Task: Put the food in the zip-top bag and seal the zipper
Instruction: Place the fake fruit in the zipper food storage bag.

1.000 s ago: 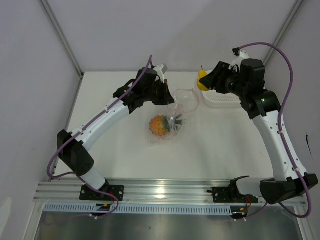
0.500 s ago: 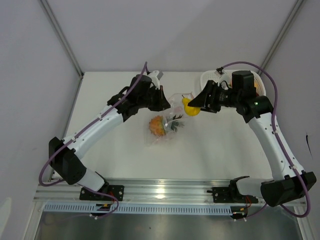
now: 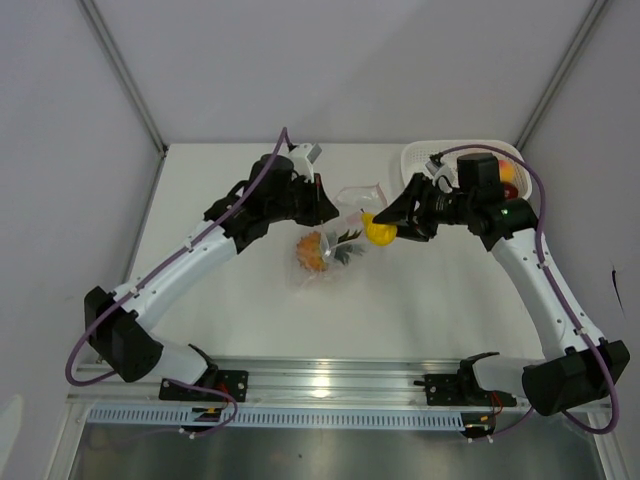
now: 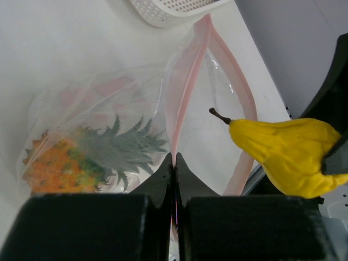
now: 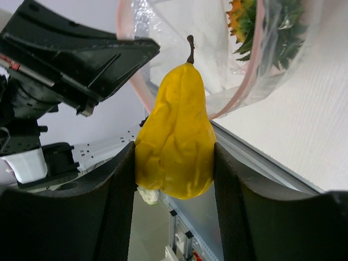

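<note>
The clear zip-top bag [image 3: 340, 232] lies mid-table with the orange pineapple [image 3: 316, 250] inside it. My left gripper [image 3: 330, 207] is shut on the near side of the pink zipper [image 4: 187, 81] and holds the mouth up and open. In the left wrist view the fingers [image 4: 187, 176] pinch the strip, with the pineapple [image 4: 60, 166] showing through the plastic. My right gripper [image 3: 397, 224] is shut on a yellow pear-shaped fruit [image 3: 379, 231]. That fruit [image 5: 175, 136] points stem-first at the bag's mouth [image 5: 255, 60], just outside it.
A white mesh basket [image 3: 418, 165] stands at the back right. It holds a dark red fruit [image 3: 511, 190] and an orange-yellow one [image 3: 503, 172], partly hidden by my right arm. The basket's rim [image 4: 168, 8] lies just beyond the bag.
My right arm has carried the yellow fruit from beside the basket leftward and down to the bag's mouth. My left arm has shifted slightly, still pinching the zipper edge.
</note>
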You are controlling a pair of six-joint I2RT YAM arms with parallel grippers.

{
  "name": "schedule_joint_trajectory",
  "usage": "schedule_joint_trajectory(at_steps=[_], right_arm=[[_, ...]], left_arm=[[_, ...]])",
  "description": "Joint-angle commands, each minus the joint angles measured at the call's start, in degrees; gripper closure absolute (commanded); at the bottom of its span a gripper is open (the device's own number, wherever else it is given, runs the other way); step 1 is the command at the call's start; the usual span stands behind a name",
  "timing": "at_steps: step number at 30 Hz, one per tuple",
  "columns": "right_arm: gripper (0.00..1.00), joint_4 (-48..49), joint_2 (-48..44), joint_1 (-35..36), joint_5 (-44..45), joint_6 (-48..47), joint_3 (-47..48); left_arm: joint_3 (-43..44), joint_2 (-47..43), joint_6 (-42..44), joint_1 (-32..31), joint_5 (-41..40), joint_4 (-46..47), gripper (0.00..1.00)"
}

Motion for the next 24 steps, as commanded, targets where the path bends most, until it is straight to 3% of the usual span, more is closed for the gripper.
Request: schedule_joint_trajectory(at_steps=[1, 18, 24], right_arm=[[0.7, 1.4, 0.3, 0.2, 3.3, 3.2, 0.9], [0.68, 9.6, 3.8, 5.3, 21.1, 16.6, -0.5], [0.68, 9.5, 5.4, 9.2, 26.1, 14.9, -1.6]], left_arm=[[-0.5, -2.8, 1.0, -0.4, 2.6, 3.8, 1.0], [-0.8, -3.3, -0.5, -3.2, 5.7, 6.4, 0.99], [0.8, -3.2, -0.6, -3.7, 6.1, 5.6, 0.99]])
